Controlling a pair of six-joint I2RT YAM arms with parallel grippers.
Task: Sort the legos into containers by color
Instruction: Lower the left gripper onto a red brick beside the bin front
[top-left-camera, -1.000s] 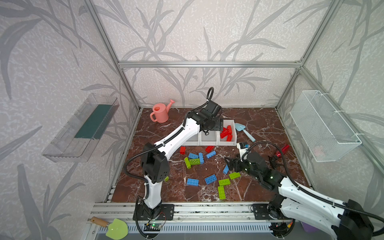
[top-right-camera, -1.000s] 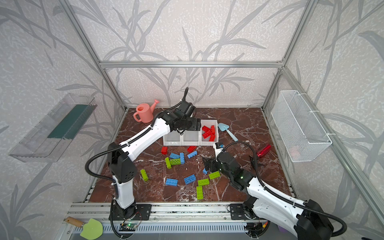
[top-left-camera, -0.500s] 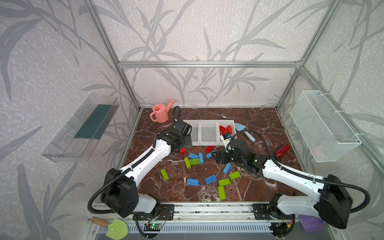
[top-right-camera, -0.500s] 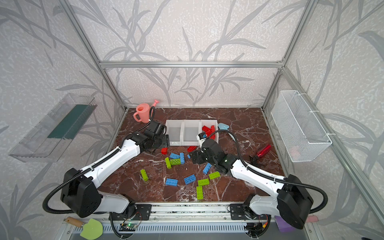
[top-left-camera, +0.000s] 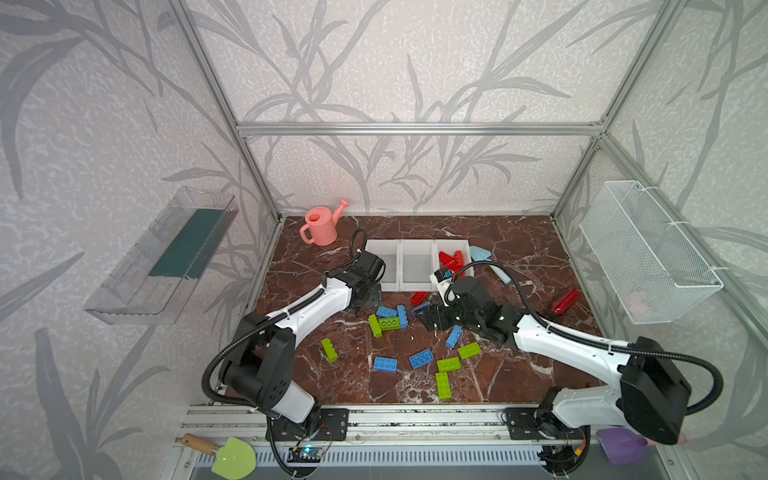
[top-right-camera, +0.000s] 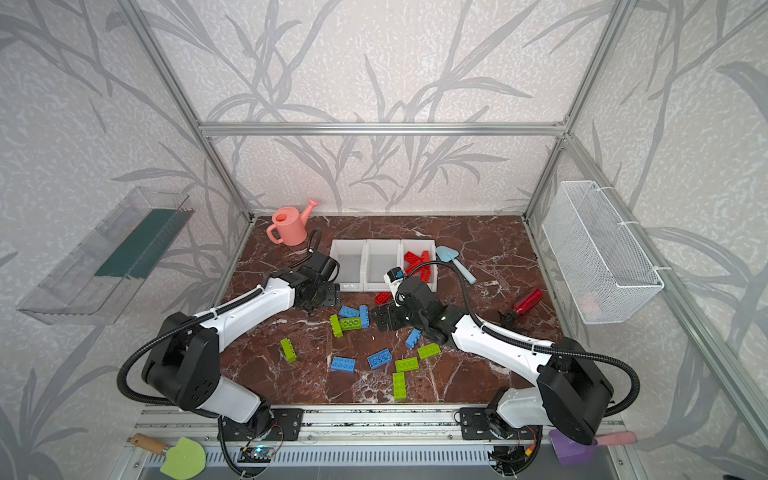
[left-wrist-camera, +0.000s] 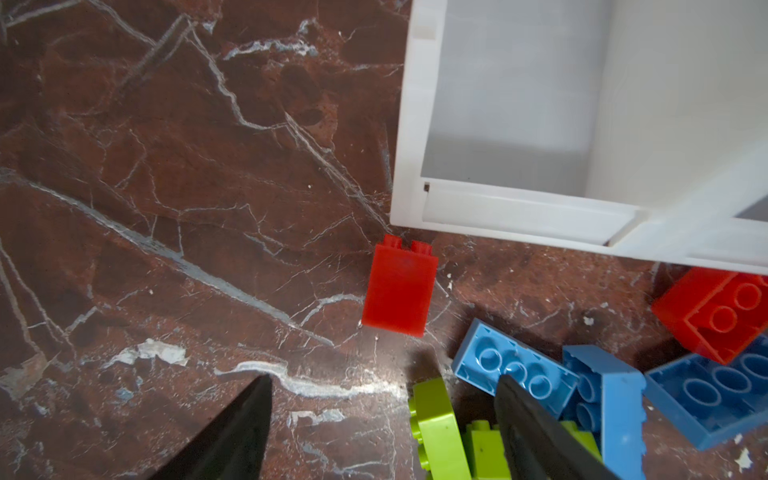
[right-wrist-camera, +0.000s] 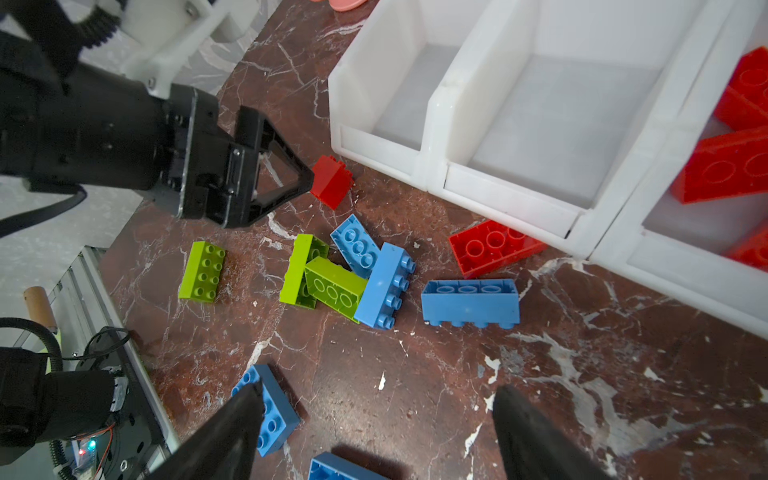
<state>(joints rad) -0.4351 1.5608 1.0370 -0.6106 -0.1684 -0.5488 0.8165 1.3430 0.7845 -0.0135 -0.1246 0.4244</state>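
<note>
Three joined white containers stand at the back; several red legos lie in the right one, and the other two show bare floors. Loose blue legos, green legos and a red lego are scattered in front of them. My left gripper hangs open just before the left container, empty. In the left wrist view a small red lego lies on its side ahead of the left gripper. My right gripper is open and empty over bare floor, near a blue lego.
A pink watering can stands at the back left and a light blue shovel lies right of the containers. A shiny red object lies far right. A wire basket and a clear tray hang on the side walls.
My left arm came down from above the containers to the floor at their front left corner. The right arm moved left over the loose bricks. Both are still moving.
</note>
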